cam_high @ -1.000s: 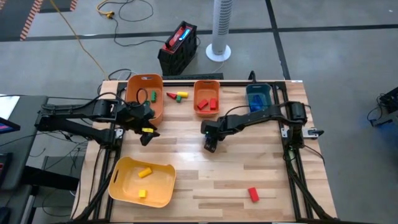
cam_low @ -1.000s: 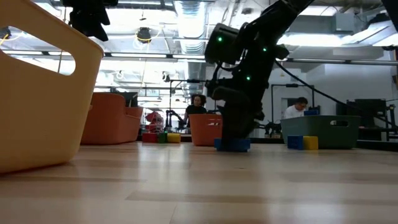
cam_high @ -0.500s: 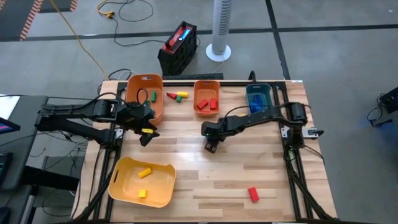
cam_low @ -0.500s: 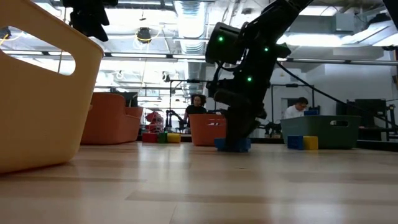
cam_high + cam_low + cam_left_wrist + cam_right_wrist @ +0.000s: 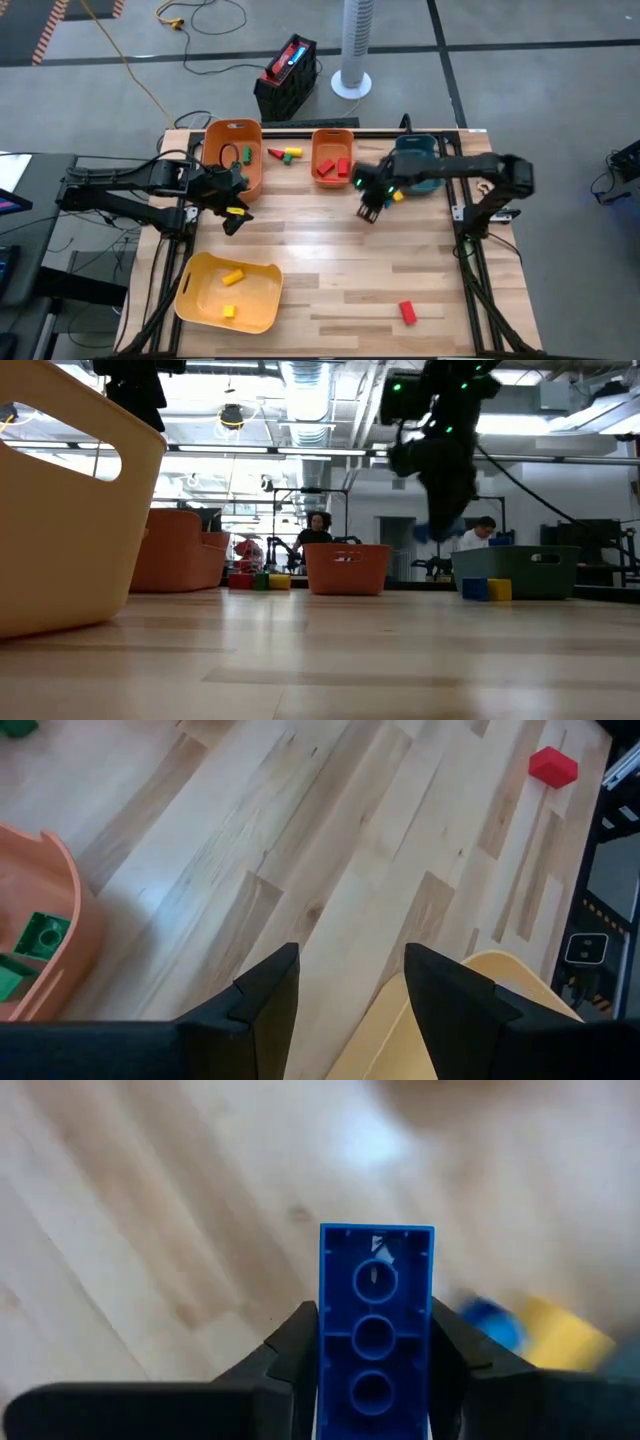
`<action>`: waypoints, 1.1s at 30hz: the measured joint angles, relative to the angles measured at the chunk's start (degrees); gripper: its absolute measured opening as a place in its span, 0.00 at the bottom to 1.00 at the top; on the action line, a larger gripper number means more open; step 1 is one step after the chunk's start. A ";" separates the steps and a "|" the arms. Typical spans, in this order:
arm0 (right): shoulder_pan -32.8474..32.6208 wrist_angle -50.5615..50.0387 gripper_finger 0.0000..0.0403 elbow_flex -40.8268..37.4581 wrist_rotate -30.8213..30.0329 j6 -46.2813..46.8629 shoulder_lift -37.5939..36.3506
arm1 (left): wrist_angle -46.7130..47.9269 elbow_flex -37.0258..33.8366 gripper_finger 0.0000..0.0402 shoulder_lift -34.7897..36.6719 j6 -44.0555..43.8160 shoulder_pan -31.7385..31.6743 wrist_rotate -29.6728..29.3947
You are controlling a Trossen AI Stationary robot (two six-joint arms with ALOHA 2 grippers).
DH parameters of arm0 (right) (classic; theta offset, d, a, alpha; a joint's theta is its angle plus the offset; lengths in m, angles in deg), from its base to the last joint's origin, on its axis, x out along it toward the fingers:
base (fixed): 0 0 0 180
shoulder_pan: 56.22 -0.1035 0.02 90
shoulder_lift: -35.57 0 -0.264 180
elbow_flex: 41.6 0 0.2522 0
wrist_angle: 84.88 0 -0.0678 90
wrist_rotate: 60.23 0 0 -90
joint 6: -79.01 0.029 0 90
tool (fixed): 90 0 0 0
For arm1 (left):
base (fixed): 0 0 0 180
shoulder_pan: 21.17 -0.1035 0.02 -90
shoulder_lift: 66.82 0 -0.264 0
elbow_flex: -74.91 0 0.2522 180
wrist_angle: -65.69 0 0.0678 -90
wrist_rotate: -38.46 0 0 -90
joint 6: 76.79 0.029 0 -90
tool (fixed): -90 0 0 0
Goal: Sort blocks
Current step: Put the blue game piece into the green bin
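Observation:
My right gripper [image 5: 368,210] hangs above the table just in front of the small orange bin [image 5: 332,160] and the teal bin [image 5: 415,160], shut on a blue block [image 5: 376,1320]. The low view shows this block [image 5: 428,531] high above the wood. My left gripper [image 5: 232,215] waits open beside the large orange bin [image 5: 235,155]; nothing lies between its fingers [image 5: 270,995]. Loose blocks on the table: a red one [image 5: 407,312] near the front edge, a red, green and yellow group [image 5: 285,153] at the back, and a yellow one [image 5: 397,197] by the teal bin. My right gripper pinches the blue block by its two long sides [image 5: 328,1342] between its two fingers. The fingers point steeply down and lie along the block. The block's hollow underside faces the wrist camera. It is lifted clear of the table.
The yellow bin [image 5: 228,290] with yellow blocks stands at the front left. The large orange bin holds green blocks [image 5: 40,935]; the small orange bin holds red ones. Bare wood lies across the table's middle and front. People show in the room behind the table.
My right gripper has taken hold of the blue block on the table's middle. It has then risen and gone toward the far right, toward the teal bin. The block has been lifted clear of the table.

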 joint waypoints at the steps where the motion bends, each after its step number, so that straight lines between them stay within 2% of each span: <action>1: 1.80 -0.69 0.32 0.01 -1.01 -0.44 -1.44 | 0.00 0.00 0.44 0.00 -0.04 0.00 0.00; 10: 20.19 -5.20 0.31 0.02 -2.49 -3.44 -7.67 | -0.02 0.00 0.44 0.00 -1.21 0.00 -0.04; 19: 33.36 -6.04 0.32 -0.40 -2.47 -6.47 -8.67 | 1.88 0.00 0.44 0.00 -3.10 0.00 -0.08; 26: 39.41 1.32 0.32 -8.24 -2.06 -8.11 -8.66 | 2.35 0.00 0.44 0.00 -3.10 0.00 -1.65; 33: 40.58 3.89 0.35 -12.89 -1.73 -9.45 -8.64 | 2.30 0.00 0.44 0.00 -3.28 -0.02 -1.86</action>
